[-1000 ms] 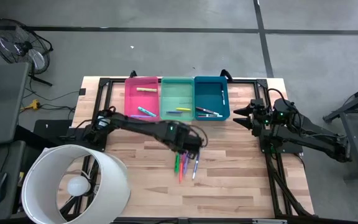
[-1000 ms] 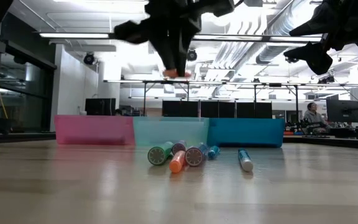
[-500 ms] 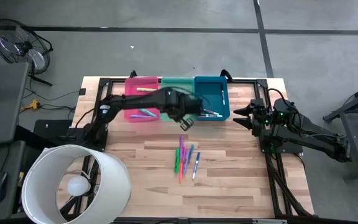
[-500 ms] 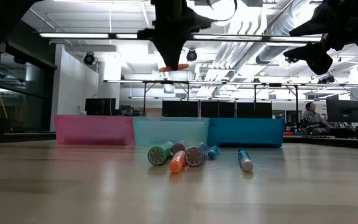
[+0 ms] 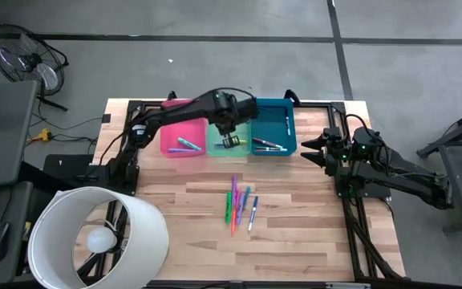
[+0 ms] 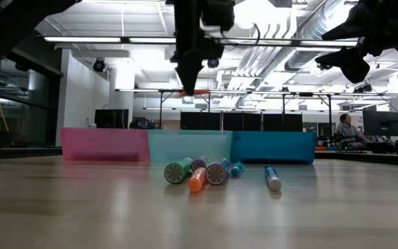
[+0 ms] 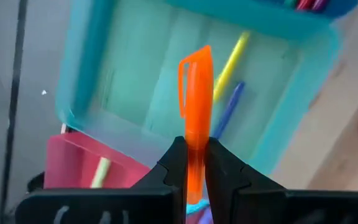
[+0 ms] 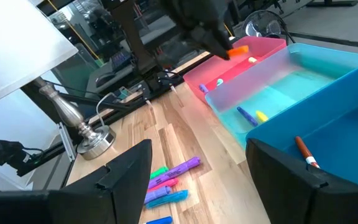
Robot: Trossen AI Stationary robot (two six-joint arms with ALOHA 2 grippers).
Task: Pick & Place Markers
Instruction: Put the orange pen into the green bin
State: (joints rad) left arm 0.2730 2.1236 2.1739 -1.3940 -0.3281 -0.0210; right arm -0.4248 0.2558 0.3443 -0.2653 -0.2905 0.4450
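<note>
The left gripper (image 7: 192, 163) has its jaws clenched on an orange marker (image 7: 196, 106), which sticks out past the fingertips. It hangs above the green bin (image 5: 228, 128), the middle of three bins set side by side along the far edge of the worktop (image 5: 295, 233). Below the held marker, a yellow marker (image 7: 231, 60) and a blue marker (image 7: 227, 111) lie on the floor of the green bin. The pink bin (image 5: 181, 128) sits touching it on one side and the blue bin (image 5: 274, 127) on the other; each has markers in it.

Nearer the front, a loose cluster of markers (image 5: 239, 204) lies on the bare wood, well apart from the bins: green, purple, orange, blue and a white-tipped one, roughly parallel. In the low view their ends face the camera, close together.

The right gripper (image 5: 310, 149) waits at the right side of the worktop, beside the blue bin, jaws released and holding nothing.

A lamp with a white shade (image 5: 103, 237) stands at the front left corner.
</note>
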